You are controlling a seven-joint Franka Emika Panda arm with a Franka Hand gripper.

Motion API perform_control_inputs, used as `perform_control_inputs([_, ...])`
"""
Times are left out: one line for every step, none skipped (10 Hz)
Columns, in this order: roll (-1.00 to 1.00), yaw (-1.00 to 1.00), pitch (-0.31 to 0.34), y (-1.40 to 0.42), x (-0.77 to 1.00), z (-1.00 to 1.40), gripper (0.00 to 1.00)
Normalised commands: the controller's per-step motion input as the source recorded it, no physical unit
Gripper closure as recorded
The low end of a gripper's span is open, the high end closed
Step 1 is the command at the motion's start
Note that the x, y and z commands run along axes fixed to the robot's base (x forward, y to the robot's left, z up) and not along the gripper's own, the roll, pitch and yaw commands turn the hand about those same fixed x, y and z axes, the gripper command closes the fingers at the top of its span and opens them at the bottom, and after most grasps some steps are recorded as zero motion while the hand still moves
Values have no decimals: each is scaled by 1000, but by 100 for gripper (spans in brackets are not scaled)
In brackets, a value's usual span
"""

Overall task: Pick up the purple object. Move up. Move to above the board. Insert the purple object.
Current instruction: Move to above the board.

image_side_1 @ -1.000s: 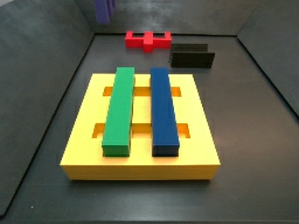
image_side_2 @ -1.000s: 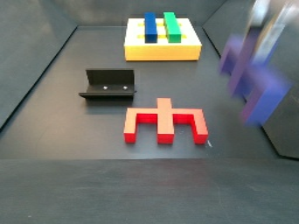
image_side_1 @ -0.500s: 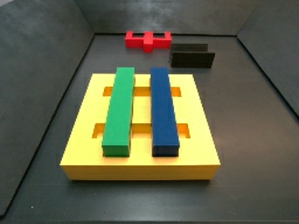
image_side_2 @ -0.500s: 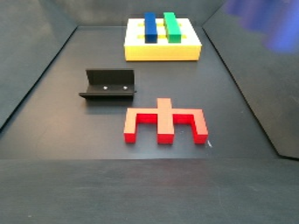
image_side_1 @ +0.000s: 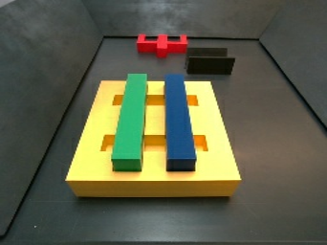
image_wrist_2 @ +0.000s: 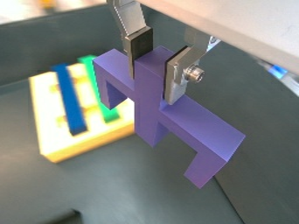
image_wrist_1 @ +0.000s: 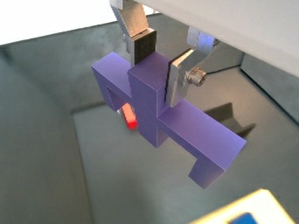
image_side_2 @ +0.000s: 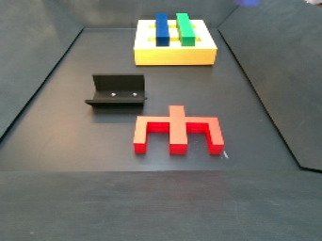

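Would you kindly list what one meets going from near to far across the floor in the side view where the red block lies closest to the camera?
Red block → fixture → board carrying the blue bar and green bar. The pincer, gripping the purple object, shows only in the wrist views.

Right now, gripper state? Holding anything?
Gripper: shut on the purple object, fingers clamped on its central stem in both wrist views, lifted high above the board; out of frame in both side views.
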Motion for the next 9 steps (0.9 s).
perform_control_inputs([4,1000,59,-1400,551,145,100])
perform_control_inputs([6,1000,70,-1400,563,150,100])
perform_control_inputs([3,1000,77,-1400,574,157,100])
perform_control_inputs([12,1000,93,-1400,610,163,100])
perform_control_inputs([17,1000,110,-1400,665,177,100])
perform_control_inputs([30,1000,127,-629,342,82,100])
perform_control_inputs([38,1000,140,-274,199,48,100])
perform_control_inputs([28,1000,135,-140,103,45,100])
perform_control_inputs([35,1000,131,-109,55,31,100])
